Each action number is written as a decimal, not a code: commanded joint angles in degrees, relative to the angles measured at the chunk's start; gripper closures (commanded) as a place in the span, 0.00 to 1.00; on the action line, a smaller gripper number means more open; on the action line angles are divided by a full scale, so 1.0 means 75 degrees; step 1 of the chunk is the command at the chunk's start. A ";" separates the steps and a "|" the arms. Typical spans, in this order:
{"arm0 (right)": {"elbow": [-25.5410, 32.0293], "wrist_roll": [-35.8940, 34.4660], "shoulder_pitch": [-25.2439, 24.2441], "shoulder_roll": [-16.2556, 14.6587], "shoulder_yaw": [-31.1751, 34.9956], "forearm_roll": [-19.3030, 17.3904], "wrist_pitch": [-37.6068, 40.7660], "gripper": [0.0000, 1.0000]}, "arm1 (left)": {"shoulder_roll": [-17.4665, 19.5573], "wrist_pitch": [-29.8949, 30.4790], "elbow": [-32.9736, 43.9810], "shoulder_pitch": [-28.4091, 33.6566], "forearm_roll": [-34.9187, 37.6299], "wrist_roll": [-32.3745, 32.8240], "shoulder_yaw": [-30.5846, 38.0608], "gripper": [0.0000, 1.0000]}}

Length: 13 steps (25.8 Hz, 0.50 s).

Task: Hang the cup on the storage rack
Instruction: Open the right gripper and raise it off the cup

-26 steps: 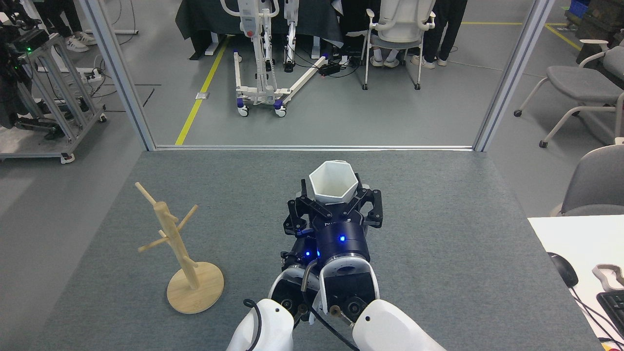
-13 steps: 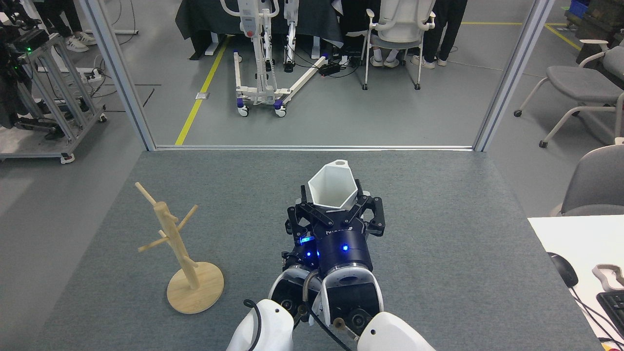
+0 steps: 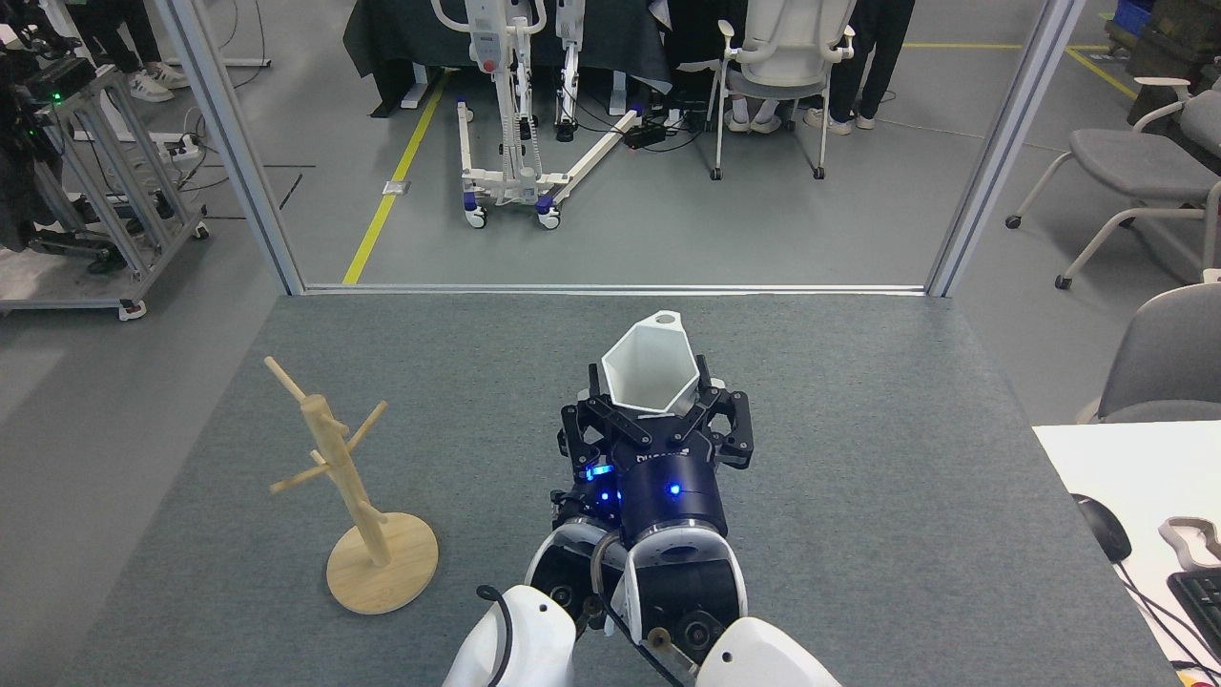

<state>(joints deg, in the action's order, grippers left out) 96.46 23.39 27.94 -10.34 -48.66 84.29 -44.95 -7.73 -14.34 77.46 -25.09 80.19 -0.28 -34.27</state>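
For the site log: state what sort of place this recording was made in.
Most likely a robotics lab or test workshop. A grey carpeted table stands inside an aluminium frame, a wheeled lifting stand is parked on a floor marked with yellow tape, and office chairs stand around it.

No legible text, labels, brand names, nos. or signs anywhere. Faint lettering on dark gripper body (image 3: 668, 465) just below cup, too small & partly hidden to read. Nothing else w/ writing discernible.
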 commanded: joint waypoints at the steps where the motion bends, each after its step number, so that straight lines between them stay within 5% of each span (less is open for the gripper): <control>1: 0.0029 -0.0048 0.0001 0.0020 0.0008 0.0023 0.0404 0.00 | 0.0022 0.1455 0.0008 -0.0007 0.0054 0.0095 -0.0001 1.00; 13: 0.0181 -0.0377 0.0282 -0.0074 0.0125 0.0223 0.0404 0.00 | 0.0034 0.1443 0.0008 -0.0042 0.0066 0.0095 -0.0001 1.00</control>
<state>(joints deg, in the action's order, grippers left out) 97.64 22.25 29.54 -10.70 -47.78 85.86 -44.87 -7.59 -12.48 77.50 -25.37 80.60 0.12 -34.30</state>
